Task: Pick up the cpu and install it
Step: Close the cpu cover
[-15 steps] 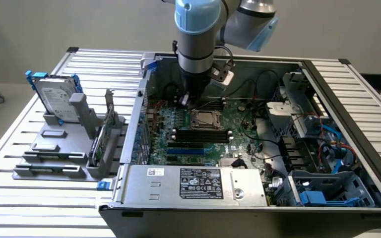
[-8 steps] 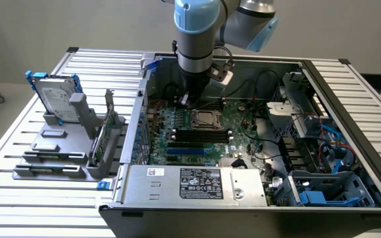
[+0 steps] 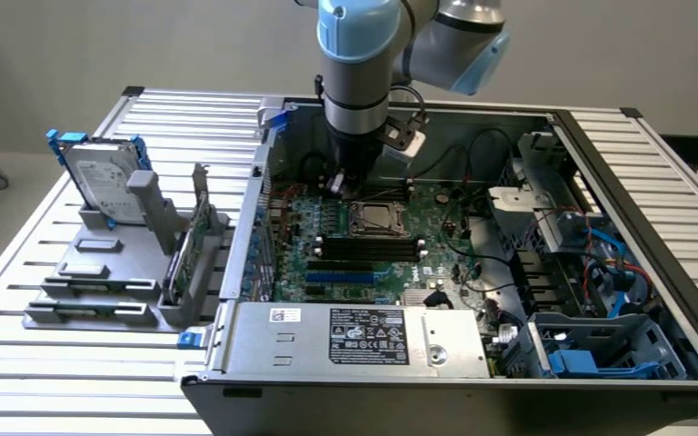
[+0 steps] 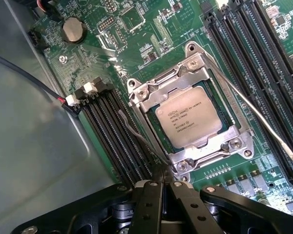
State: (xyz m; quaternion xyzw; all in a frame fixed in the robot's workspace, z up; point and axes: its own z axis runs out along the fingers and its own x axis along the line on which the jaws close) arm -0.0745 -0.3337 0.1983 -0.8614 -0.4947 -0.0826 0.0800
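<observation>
The cpu (image 4: pixel 188 119), a small square chip with a dull silver printed top, lies flat inside the metal-framed socket (image 4: pixel 146 92) on the green motherboard. In the exterior view the cpu (image 3: pixel 374 218) sits mid-board inside the open computer case. My gripper (image 4: pixel 163 176) hangs just beside the socket's corner, fingers pressed together with nothing between them. In the exterior view the gripper (image 3: pixel 339 186) is low over the board, slightly toward the exterior view's left and behind the socket. A thin socket lever (image 4: pixel 263 124) stands out along one side.
Black memory slots (image 4: pixel 112 136) flank the socket, with a coin battery (image 4: pixel 72 29) further off. The grey case wall (image 4: pixel 29 161) is close by. A hard drive with blue brackets (image 3: pixel 101 177) stands on a grey rack at the exterior view's left. The power supply (image 3: pixel 362 336) fills the case front.
</observation>
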